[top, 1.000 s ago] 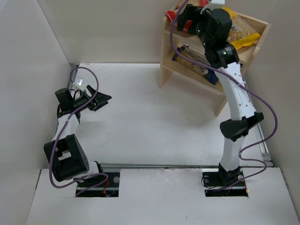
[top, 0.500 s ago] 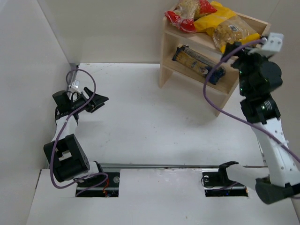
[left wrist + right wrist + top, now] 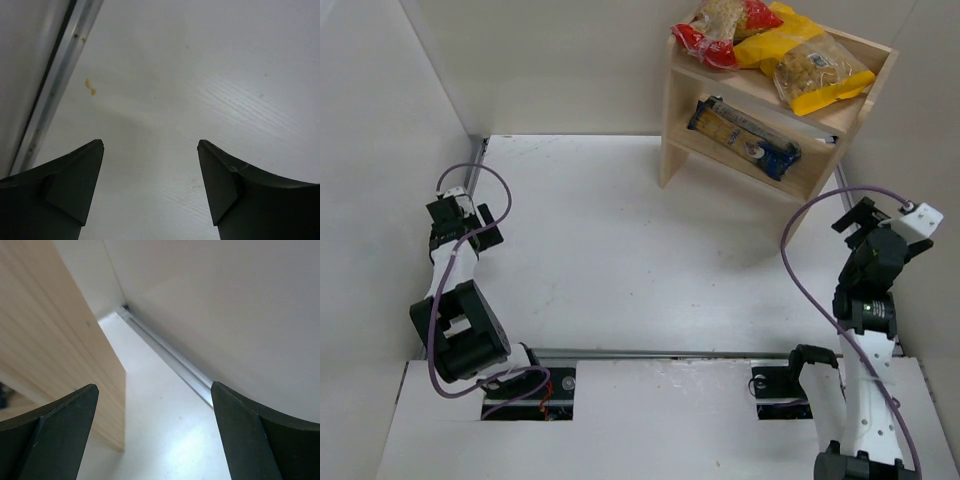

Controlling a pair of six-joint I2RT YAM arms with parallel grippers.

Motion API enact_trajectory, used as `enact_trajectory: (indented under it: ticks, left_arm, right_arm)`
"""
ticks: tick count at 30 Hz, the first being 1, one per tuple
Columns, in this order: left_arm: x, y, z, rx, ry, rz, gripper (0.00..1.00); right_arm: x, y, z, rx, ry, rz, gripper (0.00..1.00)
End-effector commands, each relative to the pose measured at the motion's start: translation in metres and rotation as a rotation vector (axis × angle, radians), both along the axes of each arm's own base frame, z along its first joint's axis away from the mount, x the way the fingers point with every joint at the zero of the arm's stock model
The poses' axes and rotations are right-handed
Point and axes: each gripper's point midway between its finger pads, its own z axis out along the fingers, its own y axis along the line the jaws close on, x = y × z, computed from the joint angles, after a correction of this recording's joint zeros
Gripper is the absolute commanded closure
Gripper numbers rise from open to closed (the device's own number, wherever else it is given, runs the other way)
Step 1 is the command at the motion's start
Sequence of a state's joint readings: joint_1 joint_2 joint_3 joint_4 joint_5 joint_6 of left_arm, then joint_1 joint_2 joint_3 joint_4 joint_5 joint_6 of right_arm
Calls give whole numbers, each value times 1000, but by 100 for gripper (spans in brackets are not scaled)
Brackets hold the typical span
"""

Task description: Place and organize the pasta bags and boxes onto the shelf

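The wooden shelf (image 3: 680, 100) stands at the far right. On its top tier lie the red-edged clear bag (image 3: 720, 28) and the yellow bag (image 3: 810, 62), side by side. On its lower tier lie the blue spaghetti box (image 3: 765, 152) and the dark grey-brown box (image 3: 725, 112), close together. My right gripper (image 3: 857, 216) is open and empty, high above the table at the right, near the shelf's side panel (image 3: 50, 340). My left gripper (image 3: 480, 225) is open and empty at the far left over the table (image 3: 200, 75).
White walls enclose the table on the left, back and right. A metal rail (image 3: 50, 95) runs along the left wall's foot, another (image 3: 170, 352) along the right wall. Two small yellow crumbs (image 3: 90, 87) lie by the left rail.
My right arm has drawn back from the shelf's top tier and folded down to the right. My left arm has pulled back toward the left wall.
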State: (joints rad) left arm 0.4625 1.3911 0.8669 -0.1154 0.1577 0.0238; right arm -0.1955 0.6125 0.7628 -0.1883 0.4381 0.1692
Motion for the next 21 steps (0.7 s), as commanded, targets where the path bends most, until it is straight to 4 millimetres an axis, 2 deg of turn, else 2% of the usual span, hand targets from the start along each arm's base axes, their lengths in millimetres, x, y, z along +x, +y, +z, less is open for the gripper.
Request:
enact_trajectory:
  ticks: [1,3,7,14,21]
  left_arm:
    - [-23,31,3,218,124,56,25]
    - [-26,18,2,182,89,49,23]
    - [-30,3,9,122,-31,82,22]
    - [-30,10,15,76,-82,164,25]
    - [-39,26,9,83,-88,233,26]
  right_arm:
    - [6,-4,-48,90,10,-32,0]
    - [1,-9,-64,148,-37,-71,0]
    - [-10,-15,-77,222,-82,-114,0]
    - [-11,-14,-77,212,-82,-110,0]
    - [-11,-13,-85,223,-88,-105,0]
